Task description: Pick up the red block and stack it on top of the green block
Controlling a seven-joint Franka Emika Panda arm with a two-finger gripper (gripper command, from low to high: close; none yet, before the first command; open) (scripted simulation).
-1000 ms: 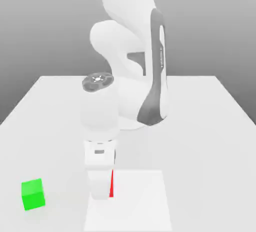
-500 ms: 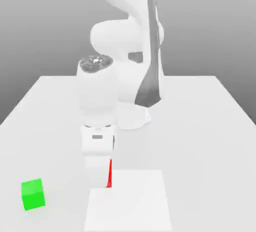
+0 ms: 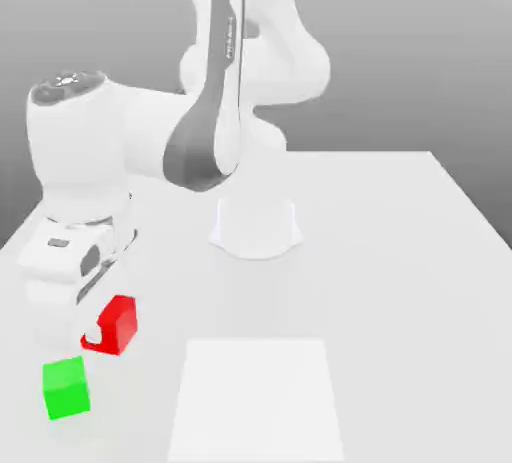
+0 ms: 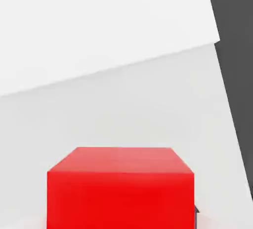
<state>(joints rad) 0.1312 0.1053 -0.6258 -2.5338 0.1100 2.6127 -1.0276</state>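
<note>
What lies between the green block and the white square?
Only bare tabletop lies between the green block and the white square, as the exterior view shows.

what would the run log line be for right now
hand: shut on red block | red block: held up near green block, not stacked | green block: on table | white square: on table

A white square panel (image 3: 257,401) is seen lying flat on the pale bench (image 3: 380,281), set nearer to the bench's front edge than to its far edge, with bare bench surface left between it and the bench's edge on the exterior view's right.
</note>
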